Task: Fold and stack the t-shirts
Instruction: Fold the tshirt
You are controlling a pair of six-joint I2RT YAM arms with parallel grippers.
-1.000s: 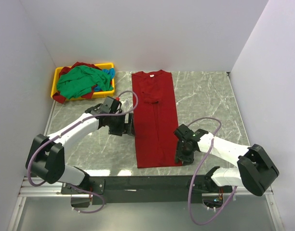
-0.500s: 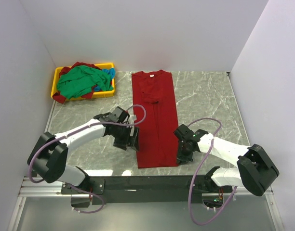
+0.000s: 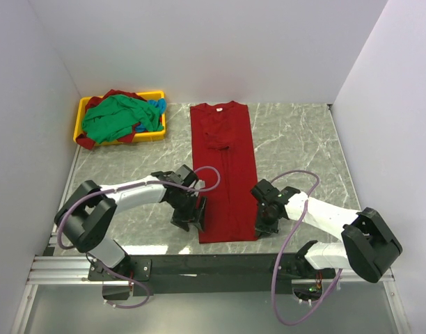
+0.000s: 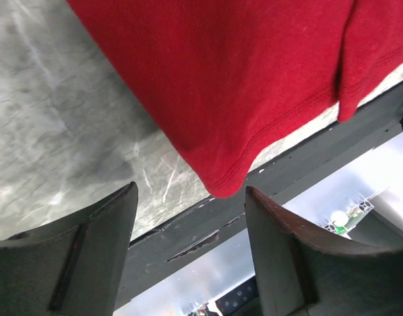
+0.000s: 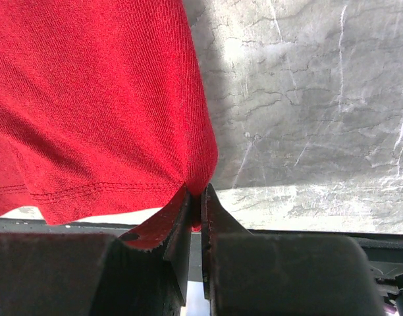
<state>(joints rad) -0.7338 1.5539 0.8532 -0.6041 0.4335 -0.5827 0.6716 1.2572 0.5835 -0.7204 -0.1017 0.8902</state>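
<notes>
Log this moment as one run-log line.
red t-shirt: folded into long strip | left gripper: open, at near-left hem corner | right gripper: shut on near-right hem corner

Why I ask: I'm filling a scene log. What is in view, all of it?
red shirt: one, deep red, flat mid-table, collar far
heaped shirts: several, green, blue, red, in tray
tray: one, yellow, far left corner
table: one, grey marble
arms: two, white and black, near edge
left fingers: open, at red shirt's near left corner
right fingers: shut on its near right corner
</notes>
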